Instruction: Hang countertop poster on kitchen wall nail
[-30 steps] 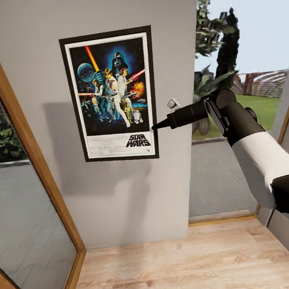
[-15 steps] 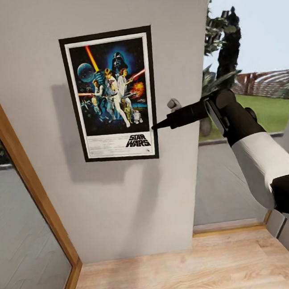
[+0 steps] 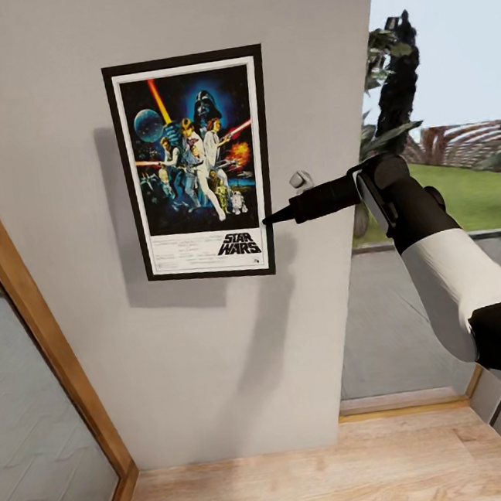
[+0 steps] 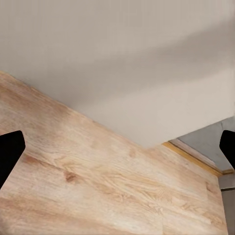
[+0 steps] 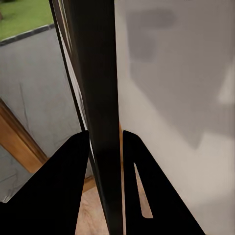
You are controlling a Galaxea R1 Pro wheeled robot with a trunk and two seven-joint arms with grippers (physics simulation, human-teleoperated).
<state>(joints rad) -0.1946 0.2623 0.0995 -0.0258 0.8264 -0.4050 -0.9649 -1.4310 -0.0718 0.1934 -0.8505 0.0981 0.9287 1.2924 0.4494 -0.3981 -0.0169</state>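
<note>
Your view has moved closer to the wall; your right gripper [image 3: 269, 219] stays clamped on the poster [image 3: 193, 167], a wall nail [image 3: 300, 179] just beside.

A plain grey wall [image 3: 215, 348] fills the middle of the room, meeting a floor of pale wooden planks [image 3: 331, 482] at its base. Glass panels in a light wooden frame [image 3: 35, 337] flank the wall on one side; on the other, a window [image 3: 436, 105] opens on dark trees, a green lawn [image 3: 477, 193] and clear blue sky. Soft daylight casts faint grey shadows across the wall.
</note>
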